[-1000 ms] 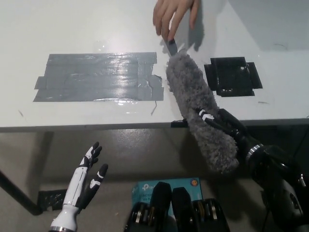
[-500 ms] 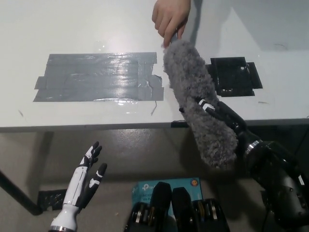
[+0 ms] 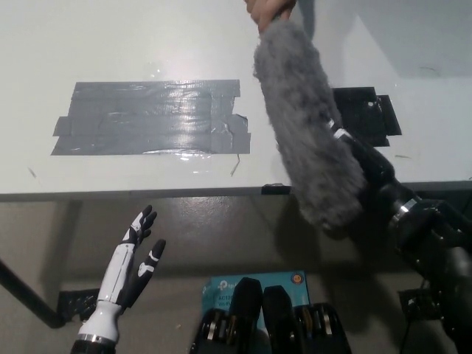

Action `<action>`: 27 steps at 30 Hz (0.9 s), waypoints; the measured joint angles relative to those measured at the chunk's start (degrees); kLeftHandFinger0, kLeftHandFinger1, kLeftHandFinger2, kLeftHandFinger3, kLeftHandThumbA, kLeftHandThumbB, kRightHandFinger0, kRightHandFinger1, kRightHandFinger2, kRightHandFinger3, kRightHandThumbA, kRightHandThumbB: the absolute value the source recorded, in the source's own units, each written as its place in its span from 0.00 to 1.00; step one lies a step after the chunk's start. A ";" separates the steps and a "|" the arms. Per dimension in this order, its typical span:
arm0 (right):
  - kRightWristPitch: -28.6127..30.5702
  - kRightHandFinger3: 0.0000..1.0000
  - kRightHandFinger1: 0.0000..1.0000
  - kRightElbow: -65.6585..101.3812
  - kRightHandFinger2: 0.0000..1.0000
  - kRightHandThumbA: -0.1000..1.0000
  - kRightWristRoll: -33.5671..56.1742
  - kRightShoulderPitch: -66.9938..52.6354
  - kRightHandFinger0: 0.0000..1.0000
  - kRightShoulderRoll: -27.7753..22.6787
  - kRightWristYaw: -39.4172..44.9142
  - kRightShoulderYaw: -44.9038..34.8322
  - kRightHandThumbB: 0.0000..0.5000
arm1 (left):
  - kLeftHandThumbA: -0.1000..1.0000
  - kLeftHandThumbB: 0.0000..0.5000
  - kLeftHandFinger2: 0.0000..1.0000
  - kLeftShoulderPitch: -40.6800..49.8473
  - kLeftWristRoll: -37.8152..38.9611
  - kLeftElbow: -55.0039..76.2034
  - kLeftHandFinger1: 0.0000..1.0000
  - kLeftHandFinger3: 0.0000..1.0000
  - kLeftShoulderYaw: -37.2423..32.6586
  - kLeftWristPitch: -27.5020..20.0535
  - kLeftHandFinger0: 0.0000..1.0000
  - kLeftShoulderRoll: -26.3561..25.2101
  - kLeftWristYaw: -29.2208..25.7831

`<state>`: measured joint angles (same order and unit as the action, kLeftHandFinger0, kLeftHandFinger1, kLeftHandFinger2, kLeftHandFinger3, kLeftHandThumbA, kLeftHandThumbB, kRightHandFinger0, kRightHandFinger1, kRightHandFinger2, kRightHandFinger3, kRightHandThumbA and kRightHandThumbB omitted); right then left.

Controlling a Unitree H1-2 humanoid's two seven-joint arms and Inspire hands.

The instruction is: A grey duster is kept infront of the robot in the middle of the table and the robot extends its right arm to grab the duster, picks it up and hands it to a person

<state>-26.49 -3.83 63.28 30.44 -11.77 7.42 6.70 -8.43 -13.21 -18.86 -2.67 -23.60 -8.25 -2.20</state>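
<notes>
Over the white table [image 3: 147, 44], our black right hand [image 3: 361, 158] is clamped on the grey duster [image 3: 306, 118], whose far tip meets a person's hand [image 3: 269, 9]. We judge it light and soft; grip the core firmly. Our left hand [image 3: 133, 258] rests low, fingers spread.

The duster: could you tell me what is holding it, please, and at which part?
The black right hand holds the grey duster by its fluffy middle, from the right. A person's hand grips its top end. The white left hand holds nothing.
</notes>
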 measured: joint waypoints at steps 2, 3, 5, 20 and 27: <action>0.01 1.00 1.00 0.56 1.00 0.92 -0.08 -0.03 1.00 0.03 1.63 0.01 0.90 | 0.93 0.45 1.00 -0.13 -0.02 0.00 1.00 1.00 0.00 0.00 1.00 0.00 0.00; 0.17 1.00 1.00 1.13 1.00 0.92 -0.90 -0.10 1.00 0.02 2.57 0.05 0.94 | 0.93 0.45 1.00 -0.23 -0.02 0.00 1.00 1.00 0.00 0.00 1.00 0.00 0.00; 0.39 1.00 1.00 2.21 1.00 0.92 -2.20 -0.26 1.00 0.00 3.48 0.12 0.96 | 0.93 0.45 1.00 -0.31 -0.02 0.00 1.00 1.00 0.00 0.00 1.00 -0.04 0.00; 6.71 1.00 1.00 15.75 1.00 1.00 -19.43 -12.59 1.00 0.06 4.07 -1.97 0.76 | 0.93 0.45 1.00 -0.39 -0.03 0.02 1.00 1.00 -0.02 0.00 1.00 -0.09 0.00; 11.35 1.00 1.00 16.30 1.00 1.00 -25.75 -21.87 1.00 0.29 4.30 -2.61 0.75 | 0.93 0.43 1.00 1.01 -0.03 0.05 1.00 1.00 -0.02 -0.01 1.00 -0.07 -0.01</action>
<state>-15.14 12.46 37.53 8.57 -11.48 11.72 4.09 -7.42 -13.24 -18.81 -2.69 -23.61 -8.32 -2.21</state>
